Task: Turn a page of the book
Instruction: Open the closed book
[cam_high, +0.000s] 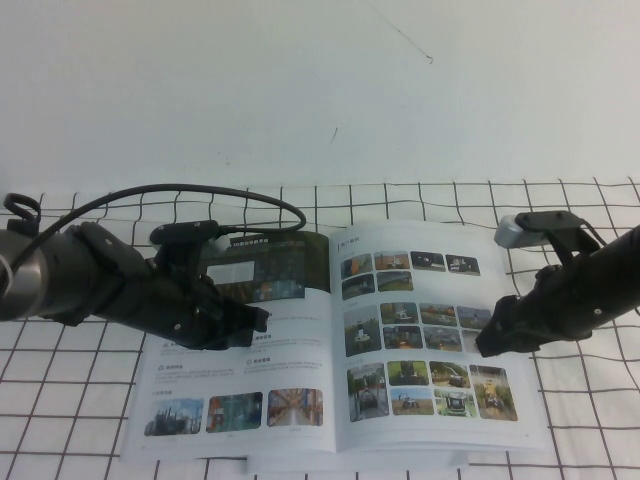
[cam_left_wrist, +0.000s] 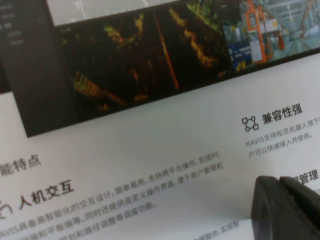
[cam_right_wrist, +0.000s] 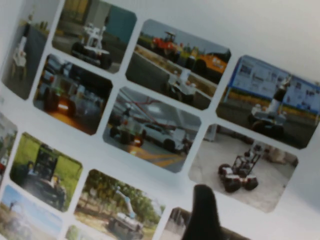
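Note:
The book (cam_high: 300, 352) lies open on the grid-patterned table. The page (cam_high: 425, 330) with rows of small colour photos is its right sheet and lies flat, photos up. The left sheet (cam_high: 240, 375) carries a dark banner and text columns. My left gripper (cam_high: 258, 322) is shut and empty, low over that left sheet; in the left wrist view it (cam_left_wrist: 285, 207) rests on or just above the printed text (cam_left_wrist: 150, 140). My right gripper (cam_high: 488, 342) is low over the page near its outer edge; in the right wrist view it (cam_right_wrist: 202, 215) shows as a dark tip over the photos (cam_right_wrist: 150, 130).
The table (cam_high: 580, 420) is white with a black grid, and a plain white wall (cam_high: 320, 90) rises behind it. A black cable (cam_high: 200, 190) loops above the left arm. The book's bottom edge is near the table's front.

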